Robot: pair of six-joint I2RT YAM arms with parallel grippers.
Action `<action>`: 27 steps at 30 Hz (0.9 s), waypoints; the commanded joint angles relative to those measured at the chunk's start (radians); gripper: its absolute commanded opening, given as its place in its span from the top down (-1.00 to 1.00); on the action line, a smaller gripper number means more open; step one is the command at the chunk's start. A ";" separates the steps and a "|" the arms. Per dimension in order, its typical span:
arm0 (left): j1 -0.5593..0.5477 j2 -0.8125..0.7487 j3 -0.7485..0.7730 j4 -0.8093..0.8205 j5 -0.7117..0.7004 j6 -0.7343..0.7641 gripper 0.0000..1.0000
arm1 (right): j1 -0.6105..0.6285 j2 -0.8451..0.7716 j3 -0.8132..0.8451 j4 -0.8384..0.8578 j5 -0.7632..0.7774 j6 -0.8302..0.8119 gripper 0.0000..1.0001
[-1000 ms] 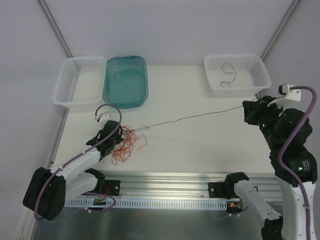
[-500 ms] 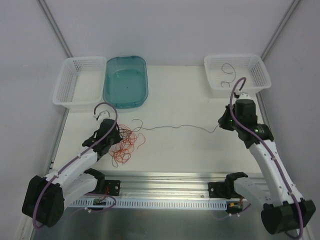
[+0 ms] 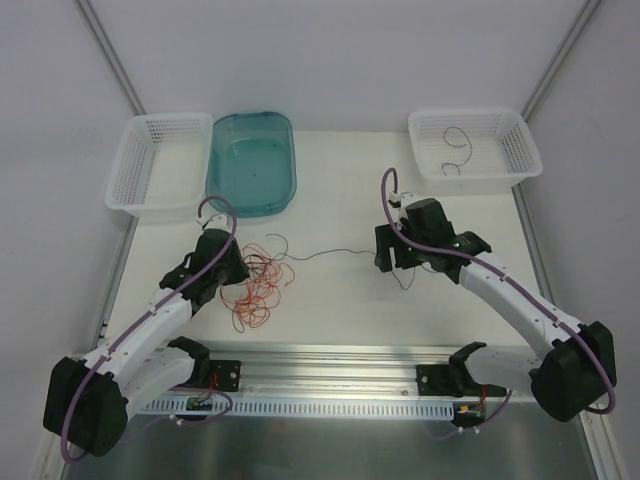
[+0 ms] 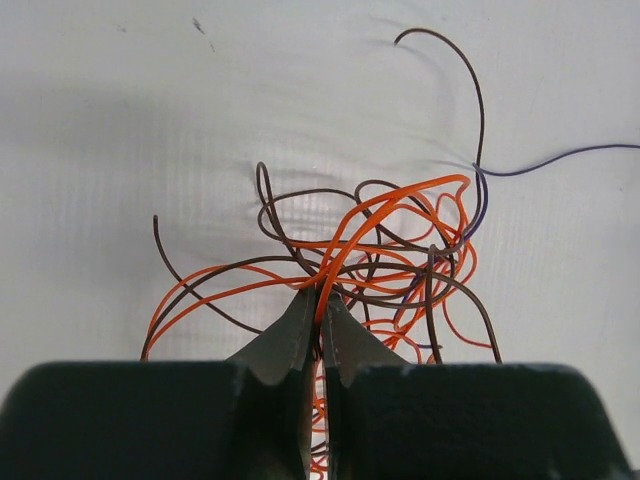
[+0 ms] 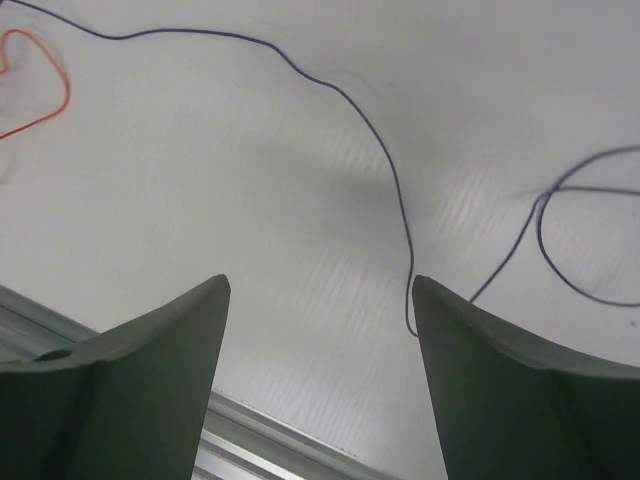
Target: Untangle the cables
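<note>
left jaws tight on orange cables [image 4: 370, 222], right jaws wide apart above purple cable [image 5: 398, 195]

Cams: one overhead, two wrist close-ups.
Top looks down from the near side, over both arm bases, onto the whole table [image 3: 340, 300]; left wrist sits low and tight on the cable tangle [image 4: 390, 250] at left, right wrist close over the purple strand [image 5: 394, 180] mid-table; top shares both patches.
</note>
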 commanded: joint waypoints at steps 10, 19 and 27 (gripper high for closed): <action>-0.020 -0.052 0.119 -0.085 0.130 0.060 1.00 | 0.186 0.126 0.084 0.353 -0.345 -0.238 -0.56; -0.023 -0.085 0.149 -0.120 0.176 0.063 1.00 | 0.276 0.462 0.211 0.561 -0.400 -0.253 -0.55; -0.024 -0.141 0.162 -0.148 0.223 0.058 1.00 | 0.279 0.643 0.303 0.678 -0.474 -0.229 -0.55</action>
